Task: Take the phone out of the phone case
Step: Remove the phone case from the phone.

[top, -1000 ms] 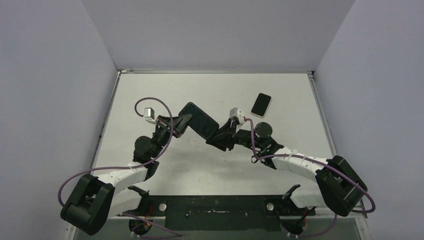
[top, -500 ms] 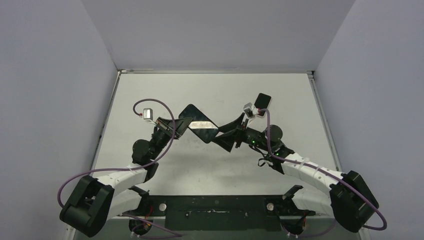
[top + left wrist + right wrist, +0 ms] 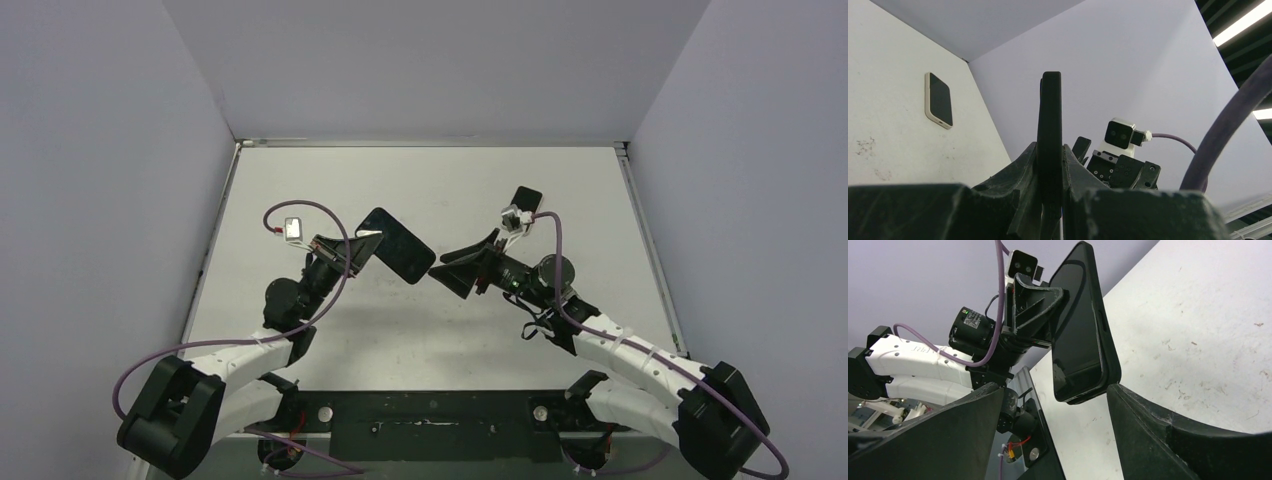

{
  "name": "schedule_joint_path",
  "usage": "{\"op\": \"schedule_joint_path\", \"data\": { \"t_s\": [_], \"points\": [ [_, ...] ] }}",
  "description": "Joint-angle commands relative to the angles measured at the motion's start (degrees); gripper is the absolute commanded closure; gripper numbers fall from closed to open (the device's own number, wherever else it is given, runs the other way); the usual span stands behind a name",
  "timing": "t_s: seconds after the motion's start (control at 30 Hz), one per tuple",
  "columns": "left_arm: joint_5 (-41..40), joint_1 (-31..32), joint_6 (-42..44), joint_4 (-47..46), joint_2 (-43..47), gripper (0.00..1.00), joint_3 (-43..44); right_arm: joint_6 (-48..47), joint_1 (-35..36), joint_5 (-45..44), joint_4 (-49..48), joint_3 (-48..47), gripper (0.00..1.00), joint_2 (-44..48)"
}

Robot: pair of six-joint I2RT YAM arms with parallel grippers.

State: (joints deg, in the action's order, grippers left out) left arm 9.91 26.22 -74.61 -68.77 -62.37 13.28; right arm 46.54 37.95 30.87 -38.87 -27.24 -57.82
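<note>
My left gripper (image 3: 365, 243) is shut on a black phone case (image 3: 397, 245) and holds it up off the table, tilted. In the left wrist view the case (image 3: 1050, 125) stands edge-on, clamped between my fingers (image 3: 1050, 150). From the right wrist, the case (image 3: 1080, 330) shows a glossy dark face inside its rim, which looks like the phone's screen. My right gripper (image 3: 440, 268) is open at the case's free end. That lower end hangs between the spread fingertips (image 3: 1054, 392), its corner against the right finger (image 3: 1148, 425).
A second, pale-edged phone (image 3: 524, 195) lies flat on the white table (image 3: 330, 320) at the back right, partly behind my right wrist camera; the left wrist view also shows this phone (image 3: 938, 100). Grey walls enclose the table on three sides.
My right gripper has opened off the case's end, and that arm has shifted right. The left gripper still holds the case, which has tilted slightly.
</note>
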Motion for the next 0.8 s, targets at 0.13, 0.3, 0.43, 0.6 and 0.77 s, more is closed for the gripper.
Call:
{"op": "schedule_joint_path", "data": {
  "t_s": [0.13, 0.3, 0.43, 0.6, 0.77],
  "points": [
    [0.26, 0.15, -0.52, -5.87, 0.68, 1.0, 3.33, 3.73, 0.37, 1.71, -4.8, -1.88, 0.25, -2.76],
    [0.21, 0.15, -0.45, -5.76, 0.58, 1.0, 3.25, 3.9, 0.45, 2.33, -5.14, -2.52, 0.26, -3.13],
    [0.24, 0.15, -0.54, -5.8, 0.19, 1.0, 3.33, 3.43, 0.45, 2.21, -4.48, -2.65, 0.27, -2.78],
    [0.27, 0.15, -0.69, -6.37, -0.16, 1.0, 3.32, 3.39, 0.45, 2.13, -4.77, -2.36, 0.27, -2.73],
    [0.72, 0.15, -0.68, -6.42, -0.12, 1.0, 3.6, 3.16, 0.45, 2.34, -5.26, -2.53, 0.27, -3.2]
  ]
}}
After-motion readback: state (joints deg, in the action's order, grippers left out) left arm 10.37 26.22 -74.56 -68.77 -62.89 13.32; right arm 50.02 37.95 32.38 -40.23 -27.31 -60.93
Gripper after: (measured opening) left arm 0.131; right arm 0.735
